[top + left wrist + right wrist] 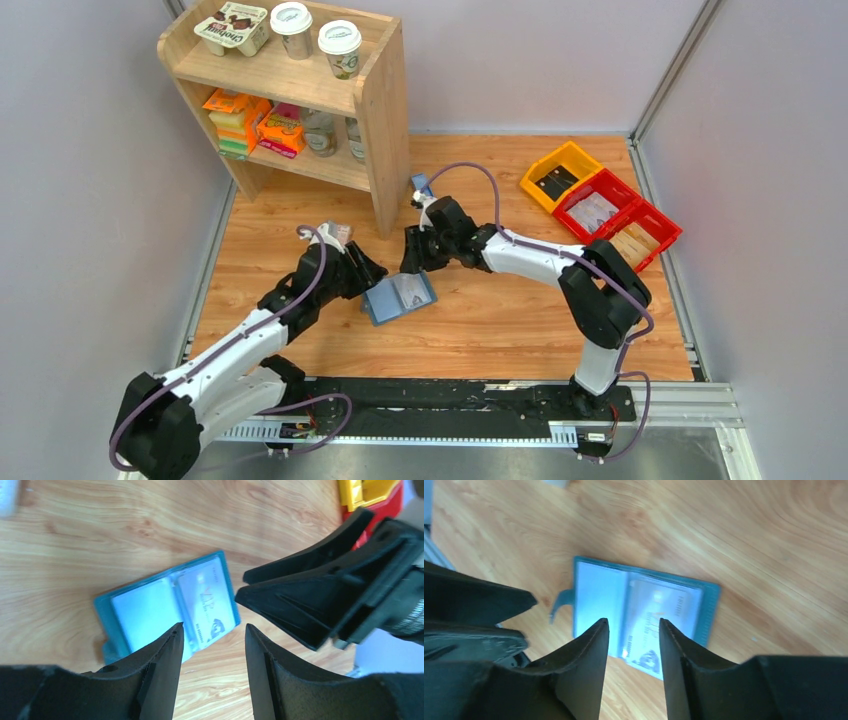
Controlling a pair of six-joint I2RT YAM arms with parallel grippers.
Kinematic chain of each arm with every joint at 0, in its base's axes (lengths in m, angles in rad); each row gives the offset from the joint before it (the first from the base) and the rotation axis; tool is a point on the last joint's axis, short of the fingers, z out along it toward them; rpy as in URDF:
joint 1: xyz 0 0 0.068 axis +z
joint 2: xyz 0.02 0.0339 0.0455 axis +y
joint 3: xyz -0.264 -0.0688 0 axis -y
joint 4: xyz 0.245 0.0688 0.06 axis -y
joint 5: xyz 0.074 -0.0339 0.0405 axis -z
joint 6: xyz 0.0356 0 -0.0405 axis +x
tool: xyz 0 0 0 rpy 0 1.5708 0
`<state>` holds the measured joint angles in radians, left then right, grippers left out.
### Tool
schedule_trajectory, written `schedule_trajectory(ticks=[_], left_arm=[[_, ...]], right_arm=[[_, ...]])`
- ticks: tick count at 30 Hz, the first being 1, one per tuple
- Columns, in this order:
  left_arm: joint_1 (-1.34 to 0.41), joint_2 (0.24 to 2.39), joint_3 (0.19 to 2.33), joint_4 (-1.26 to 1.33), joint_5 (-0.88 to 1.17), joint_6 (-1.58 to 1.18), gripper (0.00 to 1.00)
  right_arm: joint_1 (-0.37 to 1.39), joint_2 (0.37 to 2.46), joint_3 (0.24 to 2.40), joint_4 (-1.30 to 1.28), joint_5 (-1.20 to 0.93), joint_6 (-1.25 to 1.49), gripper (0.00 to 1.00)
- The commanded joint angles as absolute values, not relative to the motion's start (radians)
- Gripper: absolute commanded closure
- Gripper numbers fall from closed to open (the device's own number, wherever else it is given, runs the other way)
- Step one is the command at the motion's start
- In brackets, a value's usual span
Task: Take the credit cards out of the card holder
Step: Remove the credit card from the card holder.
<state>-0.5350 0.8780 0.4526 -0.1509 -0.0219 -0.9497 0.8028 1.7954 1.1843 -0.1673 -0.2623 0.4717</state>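
Note:
The teal-blue card holder (400, 297) lies open and flat on the wooden table between my two grippers. It also shows in the left wrist view (165, 607) and the right wrist view (644, 605). A pale card (207, 602) with dark print sits in one pocket; the other pocket panel (599, 600) looks pale blue. My left gripper (368, 272) is open and empty, just left of the holder. My right gripper (412, 262) is open and empty, just above its far edge.
A wooden shelf unit (385, 110) with cups and packs stands at the back left, close behind the grippers. Yellow and red bins (600, 200) sit at the back right. A small blue-and-white box (420, 184) lies by the shelf's foot.

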Motion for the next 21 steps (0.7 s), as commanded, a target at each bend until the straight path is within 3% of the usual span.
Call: schedule_trajectory(ticks=[1,10,21], left_arm=[[-0.531,0.96,0.446,0.05,0.077,-1.043,0.44],[-0.531,1.15,0.414,0.17,0.115,-1.103,0.46],[-0.529,1.302,0.361,0.328,0.183,-1.147,0.47]], right_arm=[[0.776,1.784,1.129,-0.134,-0.252,0.46,0.59],[0.772,1.842,1.086,-0.058,-0.273,0.483,0.67],[0.772,1.878,1.037,-0.018,-0.299,0.492,0.69]])
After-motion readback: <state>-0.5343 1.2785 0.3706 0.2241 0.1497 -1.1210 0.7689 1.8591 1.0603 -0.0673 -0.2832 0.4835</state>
